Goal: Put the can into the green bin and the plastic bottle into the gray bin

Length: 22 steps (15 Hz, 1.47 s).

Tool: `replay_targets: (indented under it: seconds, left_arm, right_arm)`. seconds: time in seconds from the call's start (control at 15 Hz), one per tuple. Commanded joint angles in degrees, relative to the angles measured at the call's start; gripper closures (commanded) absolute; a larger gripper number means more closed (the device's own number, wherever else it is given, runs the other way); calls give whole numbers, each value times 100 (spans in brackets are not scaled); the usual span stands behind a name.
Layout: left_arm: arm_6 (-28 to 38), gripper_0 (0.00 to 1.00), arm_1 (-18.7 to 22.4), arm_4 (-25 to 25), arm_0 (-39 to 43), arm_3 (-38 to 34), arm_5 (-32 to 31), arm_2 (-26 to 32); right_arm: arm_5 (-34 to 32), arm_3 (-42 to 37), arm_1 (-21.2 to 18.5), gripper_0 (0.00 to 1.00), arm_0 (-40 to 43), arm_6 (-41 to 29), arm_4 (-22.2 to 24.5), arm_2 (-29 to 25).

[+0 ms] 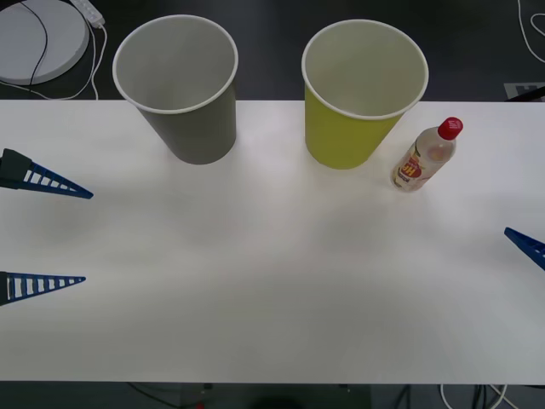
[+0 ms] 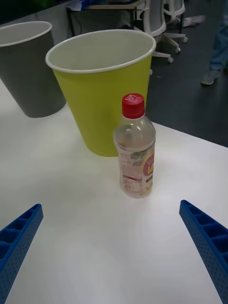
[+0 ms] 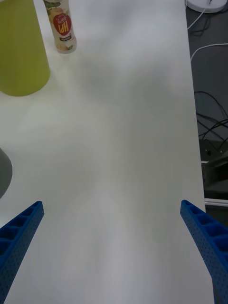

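While both arms hang back at the table's sides, the plastic bottle (image 1: 424, 155) stands upright on the white table (image 1: 272, 281), just beside the green bin (image 1: 358, 95) on its right, its red cap (image 1: 450, 129) level with the bin's lower wall. From the right wrist view the bottle (image 2: 135, 149) stands directly in front of the green bin (image 2: 102, 85), close to its wall but with no clear contact, and nothing lies between it and the right gripper (image 2: 111, 247), whose blue ribbed fingers (image 2: 206, 237) are spread wide apart and grasp nothing. In the front view one finger of the right gripper (image 1: 528, 245) pokes in at the right edge, well apart from the bottle.

The gray bin (image 1: 183, 85) stands upright to the left of the green one, a bare strip of table between them; both sit near the far edge with their mouths open upward and pale insides bare where they can be seen. The left gripper (image 1: 47, 234) waits at the left edge, its fingers (image 1: 55, 185) released and wide, holding nothing, near the gray bin but not touching it. Its wrist view looks across bare tabletop toward the green bin (image 3: 19, 52) and the bottle (image 3: 61, 28).

Beyond the table, a round white disc (image 1: 38, 38) with cables (image 1: 94, 51) lies on the dark floor at far left, and more cables (image 1: 477, 396) trail below the near edge.
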Motion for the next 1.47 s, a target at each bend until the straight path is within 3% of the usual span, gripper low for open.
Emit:
replay_targets:
  seconds: [0.07, 1.0, 1.27, 1.47]
  left_arm:
    - [0, 0, 0, 0, 0, 0, 1, 0]
    - [0, 0, 0, 0, 0, 0, 1, 0]
    - [0, 0, 0, 0, 0, 0, 1, 0]
    - [0, 0, 0, 0, 0, 0, 1, 0]
  right_arm:
    - [0, 301, 211, 0, -252, 88, 1, 121]
    - [53, 1478, 818, 0, -1544, 791, 326, 797]
    - [106, 1663, 1090, 0, -1913, 905, 704, 859]
    - [167, 1953, 1169, 0, -2238, 967, 739, 1096]
